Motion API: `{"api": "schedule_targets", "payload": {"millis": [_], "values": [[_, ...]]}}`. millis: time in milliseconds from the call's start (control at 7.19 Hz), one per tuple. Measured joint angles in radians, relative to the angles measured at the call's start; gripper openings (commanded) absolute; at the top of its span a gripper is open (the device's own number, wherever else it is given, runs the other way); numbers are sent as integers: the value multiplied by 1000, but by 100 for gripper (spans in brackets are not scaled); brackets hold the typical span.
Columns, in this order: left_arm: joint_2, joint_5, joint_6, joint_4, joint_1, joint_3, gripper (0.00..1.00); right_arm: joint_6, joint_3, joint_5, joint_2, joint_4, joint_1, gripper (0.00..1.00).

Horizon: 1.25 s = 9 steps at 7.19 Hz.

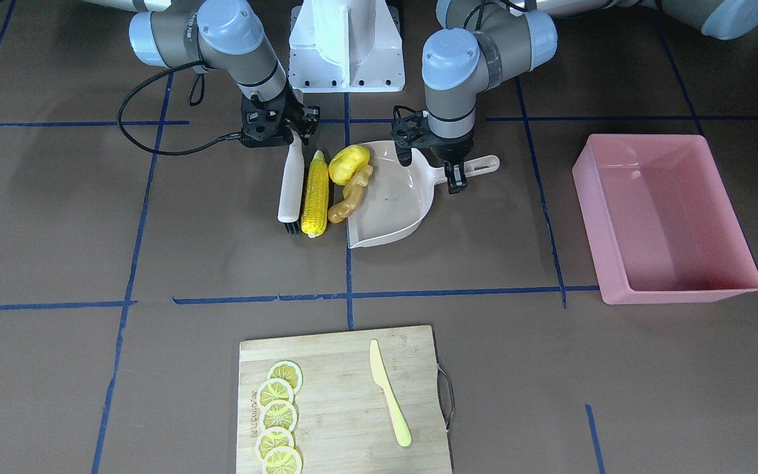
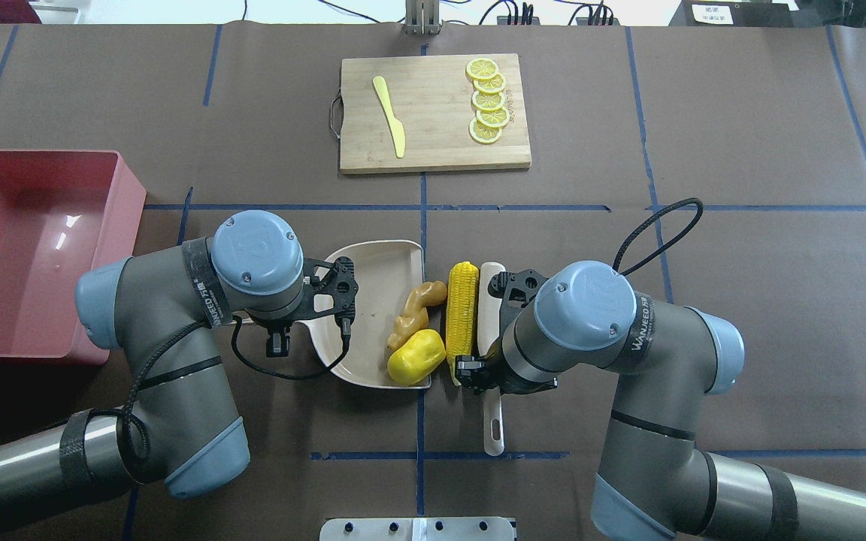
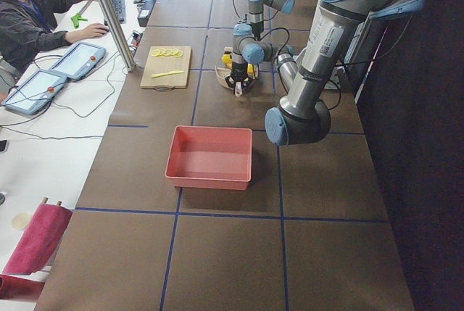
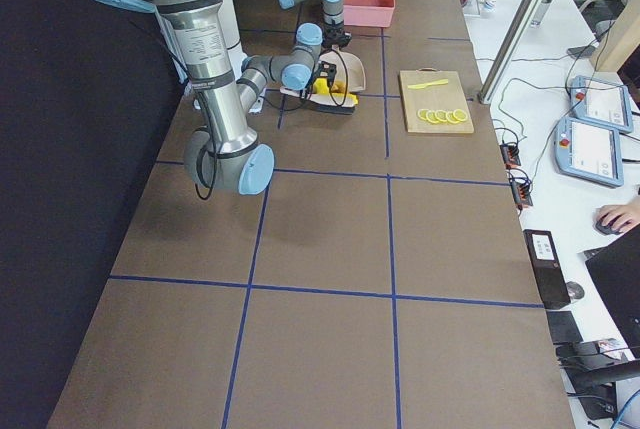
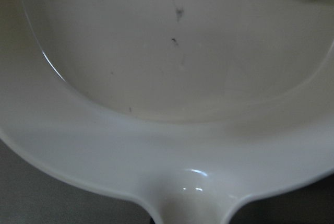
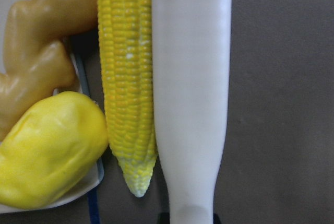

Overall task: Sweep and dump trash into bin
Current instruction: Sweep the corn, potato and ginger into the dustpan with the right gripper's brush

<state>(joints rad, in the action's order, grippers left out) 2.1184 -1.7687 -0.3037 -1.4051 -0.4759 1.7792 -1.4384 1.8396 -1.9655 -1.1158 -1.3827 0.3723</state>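
Pink bin (image 1: 662, 210) toward bench's left end, beige dustpan (image 1: 395, 197) mid-bench by robot-side edge, left gripper (image 1: 456, 178) clamped on its handle, white brush (image 1: 291, 184) pinched in right gripper (image 1: 294, 137), corn cob (image 1: 316, 194) against brush, ginger root (image 1: 351, 192) and potato lump (image 1: 349, 163) straddling dustpan lip.

the left arm (image 2: 155, 315) and right arm (image 2: 673, 338) are grey tubes with pale blue round caps and small screws. black bands carry white letters. black cables (image 2: 645, 229) loop to the black left gripper (image 1: 456, 178) and right gripper (image 1: 293, 133).
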Motion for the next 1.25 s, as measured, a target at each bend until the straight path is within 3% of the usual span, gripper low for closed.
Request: {"api": "schedule_targets", "payload": {"millis": [1251], "values": [[0, 0, 0, 0, -1, 5, 0, -49, -103, 6, 138, 6, -17, 0]]}}
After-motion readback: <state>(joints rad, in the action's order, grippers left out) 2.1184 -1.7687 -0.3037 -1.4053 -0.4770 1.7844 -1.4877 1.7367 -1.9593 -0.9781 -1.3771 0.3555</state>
